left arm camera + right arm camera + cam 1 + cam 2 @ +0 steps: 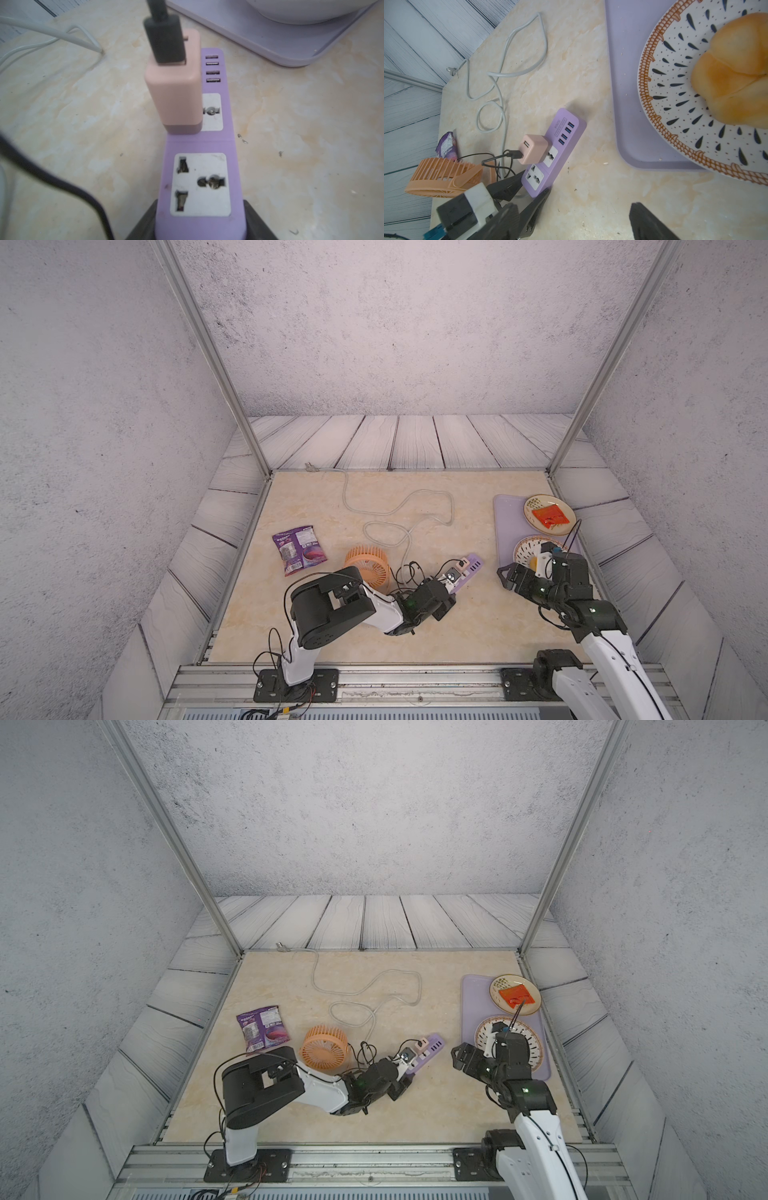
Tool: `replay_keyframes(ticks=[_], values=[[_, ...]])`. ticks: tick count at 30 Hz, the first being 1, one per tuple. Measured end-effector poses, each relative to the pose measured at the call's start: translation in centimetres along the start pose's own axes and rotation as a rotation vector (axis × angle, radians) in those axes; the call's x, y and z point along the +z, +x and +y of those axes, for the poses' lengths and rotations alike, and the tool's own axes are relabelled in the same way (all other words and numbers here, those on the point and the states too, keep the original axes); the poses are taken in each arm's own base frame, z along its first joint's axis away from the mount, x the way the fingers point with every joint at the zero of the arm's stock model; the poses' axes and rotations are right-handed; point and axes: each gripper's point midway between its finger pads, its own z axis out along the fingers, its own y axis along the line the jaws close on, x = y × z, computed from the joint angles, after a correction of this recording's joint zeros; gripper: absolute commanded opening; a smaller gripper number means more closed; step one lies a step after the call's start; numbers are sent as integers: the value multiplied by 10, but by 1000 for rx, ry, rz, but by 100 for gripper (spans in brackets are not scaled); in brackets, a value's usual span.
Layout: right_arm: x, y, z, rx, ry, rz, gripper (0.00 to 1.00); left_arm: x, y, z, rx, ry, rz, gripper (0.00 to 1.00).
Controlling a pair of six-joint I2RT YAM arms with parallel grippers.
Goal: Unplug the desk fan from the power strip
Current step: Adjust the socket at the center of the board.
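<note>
Desk fan (368, 570): rests on the desk (457, 626), near the power strip but not touching it; a thin black cord (500, 160) runs from it to the pink adapter.
Power strip (199, 143): lies flat on the desk, between the fan and the lavender tray (505, 522); its pale grey cable (409, 506) loops away toward the back of the desk.
Pink adapter (173, 97): stands upright in the white socket next to the USB ports. The socket nearer the left arm is empty.
Left gripper (529, 191): jaws closed narrow on the near end of the power strip, one finger on each long side; both wrist views show this.
Right gripper (505, 574): jaws wide and holding nothing, raised well above the desk by the tray and its plate, away from the adapter.
Done so far: the strip appears pinned for the pull, and that is all. The fan is not yet unplugged.
Left to do: the right gripper most likely has to reach the adapter, close on its pink body and draw it straight up out of the socket while the strip is held down.
Poor view: the prongs are hidden, so I can only say the adapter looks fully seated, its base flush with the strip.
</note>
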Motion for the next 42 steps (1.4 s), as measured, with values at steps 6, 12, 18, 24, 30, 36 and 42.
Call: replay_keyframes(ticks=[6, 12, 18, 24, 30, 36, 42], values=[[7, 5, -4, 2, 15, 42, 85, -5, -2, -10, 7, 64, 10, 29], [17, 13, -4, -13, 28, 104, 84, -6, -2, -13, 3, 93, 16, 29], [28, 26, 5, -91, 27, 161, 83, -7, 2, -13, -14, 107, 17, 30], [37, 26, 22, -188, 1, 144, 81, -8, 5, -12, -33, 127, 16, 30], [51, 22, 39, -246, -36, 118, 81, -10, 7, -12, -46, 139, 6, 33], [63, 24, 38, -261, -22, 128, 81, -10, 7, -12, -46, 142, 2, 65], [60, 22, 37, -263, -22, 106, 81, -14, 13, -11, -50, 143, -17, 72]])
